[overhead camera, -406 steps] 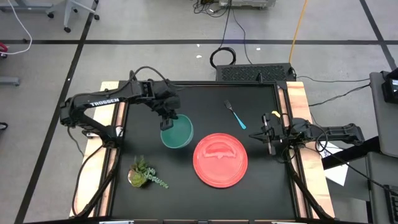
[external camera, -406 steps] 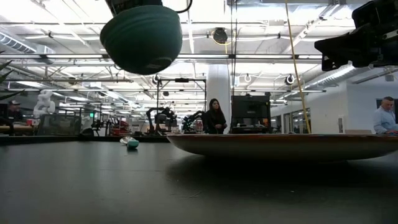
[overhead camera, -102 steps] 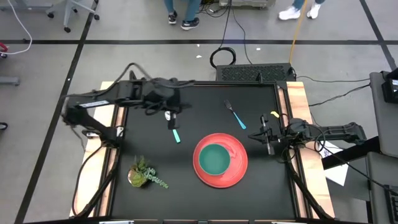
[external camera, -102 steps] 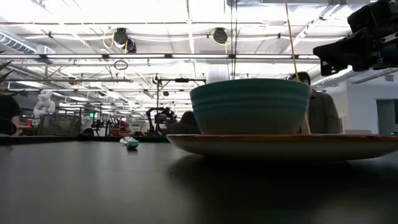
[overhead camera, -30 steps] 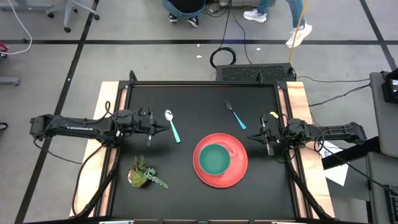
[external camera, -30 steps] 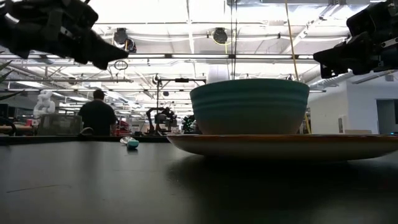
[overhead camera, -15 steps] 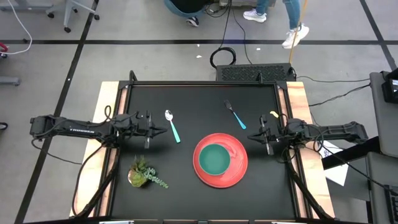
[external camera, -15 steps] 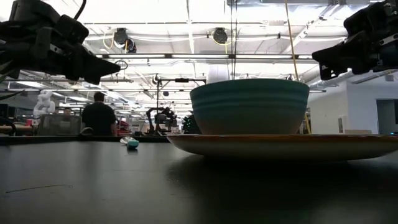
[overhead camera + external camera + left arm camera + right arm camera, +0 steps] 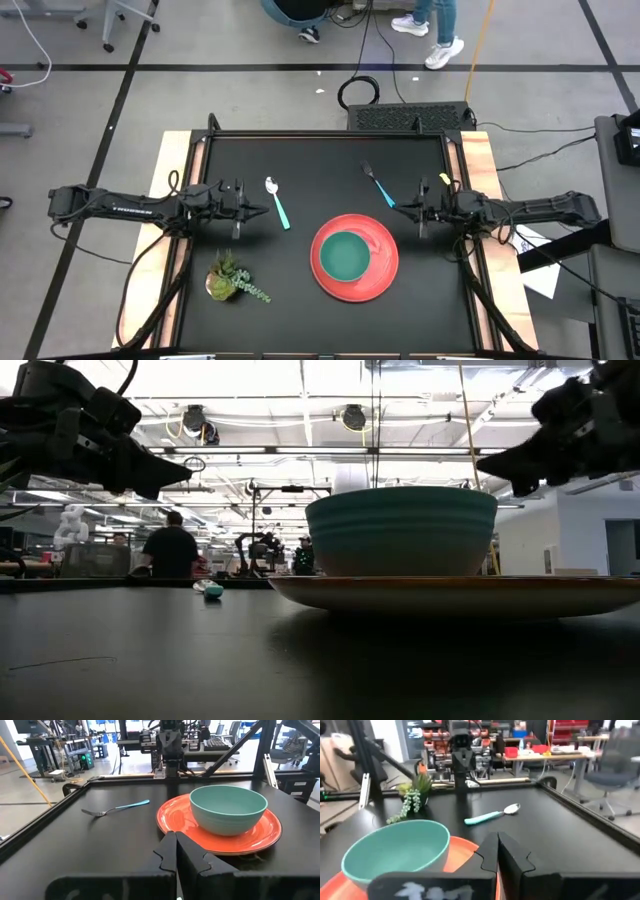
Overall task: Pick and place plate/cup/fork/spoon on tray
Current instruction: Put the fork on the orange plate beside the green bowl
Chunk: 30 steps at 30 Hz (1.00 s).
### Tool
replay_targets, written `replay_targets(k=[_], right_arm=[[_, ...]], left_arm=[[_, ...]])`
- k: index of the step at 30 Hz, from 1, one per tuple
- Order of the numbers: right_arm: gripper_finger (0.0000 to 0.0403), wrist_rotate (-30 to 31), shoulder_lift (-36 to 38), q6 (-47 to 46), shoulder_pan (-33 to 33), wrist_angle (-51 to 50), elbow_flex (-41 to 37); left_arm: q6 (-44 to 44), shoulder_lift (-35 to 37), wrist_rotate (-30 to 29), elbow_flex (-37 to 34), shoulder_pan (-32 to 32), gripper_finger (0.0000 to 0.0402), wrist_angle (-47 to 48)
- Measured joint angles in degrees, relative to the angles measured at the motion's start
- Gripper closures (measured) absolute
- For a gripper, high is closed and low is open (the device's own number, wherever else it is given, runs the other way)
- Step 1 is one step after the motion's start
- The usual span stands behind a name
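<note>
A small potted plant [image 9: 233, 279] sits near the tabletop's [image 9: 320, 310] left front, clear of both arms. The left claw [image 9: 262, 209], fingers together, hovers by the left edge, the spoon [image 9: 276, 203] just beyond its tip. The right claw [image 9: 397, 207], fingers together, reaches in from the right, its tip beside the fork [image 9: 378, 185]. The cup [image 9: 345, 255] stands on the tray [image 9: 325, 283].

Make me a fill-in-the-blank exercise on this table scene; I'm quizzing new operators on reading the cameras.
1. The cup sits on the ____.
2. The fork lies on the ____, off the tray.
3. The spoon lies nearest the ____ pincer.
4. The right pincer has its fingers ____.

Missing words: tray; table; left; shut
</note>
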State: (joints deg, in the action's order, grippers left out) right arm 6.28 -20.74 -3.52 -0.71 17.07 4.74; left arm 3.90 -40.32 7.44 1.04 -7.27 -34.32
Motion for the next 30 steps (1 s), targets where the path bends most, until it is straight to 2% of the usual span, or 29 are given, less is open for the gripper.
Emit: replay_targets(k=[11,18,23,26,30], right_arm=[[0.0394,0.1,-11.8,-1.0,-7.2,1.2,9.3],[0.0368,-0.3,-17.4,-1.6,-11.6,1.7,10.2],[0.0368,-0.3,-20.4,-4.5,-14.7,3.8,10.5],[0.0361,-0.3,-22.5,-6.2,-17.1,-2.3,14.4],[0.0331,-0.3,-26.9,-5.2,-19.3,-14.6,21.8]], left_arm=[[-0.1,-0.1,0.0,0.0,0.0,0.0383,-0.2],[-0.7,-0.1,0.0,0.0,0.0,0.0399,-0.2],[-0.8,-0.1,0.0,0.0,0.0,0.0381,-0.2],[-0.8,-0.1,0.0,0.0,0.0,0.0372,-0.3],[-0.8,-0.1,0.0,0.0,0.0,0.0371,-0.3]])
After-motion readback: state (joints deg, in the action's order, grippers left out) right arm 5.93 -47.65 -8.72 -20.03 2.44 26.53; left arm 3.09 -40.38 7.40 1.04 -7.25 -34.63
